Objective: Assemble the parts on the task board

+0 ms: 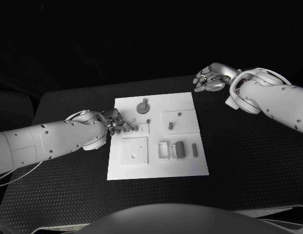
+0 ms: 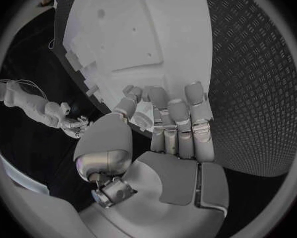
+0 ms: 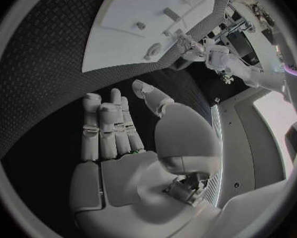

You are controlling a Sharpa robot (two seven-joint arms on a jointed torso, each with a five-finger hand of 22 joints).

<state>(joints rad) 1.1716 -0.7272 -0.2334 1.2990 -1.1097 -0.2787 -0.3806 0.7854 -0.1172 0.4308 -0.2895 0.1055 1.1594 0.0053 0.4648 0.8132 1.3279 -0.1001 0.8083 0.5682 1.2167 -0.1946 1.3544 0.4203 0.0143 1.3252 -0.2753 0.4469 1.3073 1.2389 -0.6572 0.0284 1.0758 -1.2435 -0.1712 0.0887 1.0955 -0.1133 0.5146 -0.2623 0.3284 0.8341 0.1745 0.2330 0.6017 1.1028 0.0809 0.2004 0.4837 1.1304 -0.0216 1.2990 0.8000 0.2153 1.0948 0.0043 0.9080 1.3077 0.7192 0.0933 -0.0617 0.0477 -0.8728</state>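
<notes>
The left hand (image 1: 115,122) reaches in over the left edge of the task board (image 1: 159,163), its arm lying low across the table (image 1: 256,161) from the left side. Its fingers (image 1: 125,127) point toward the middle of the board and lie over the small parts (image 1: 139,128) in the left-middle section. In the left wrist view the same hand (image 2: 165,137) shows its fingers (image 2: 178,116) fairly straight and close together, their tips at the board's stepped edge (image 2: 89,79), with the thumb set a little apart. Whether a piece sits between thumb and fingers cannot be told from either picture.

The right hand (image 1: 212,78) hangs beyond the far right corner of the board, clear of it and above the table, with its arm coming in from the right edge. Its fingers are curled loosely inward in the head view. In the right wrist view the hand (image 3: 132,143) shows its fingers (image 3: 105,124) side by side and extended, the thumb spread off to one side, and nothing lies in the palm.

On the board, a round part (image 1: 143,107) sits near the far edge, just beyond the left hand. A small upright part (image 1: 170,126) stands in the right-middle section. Nearer the robot, a group of trays and cylinders lies in the lower right section, and a square recessed plate (image 1: 134,150) lies in the lower left section, just below the left hand.
</notes>
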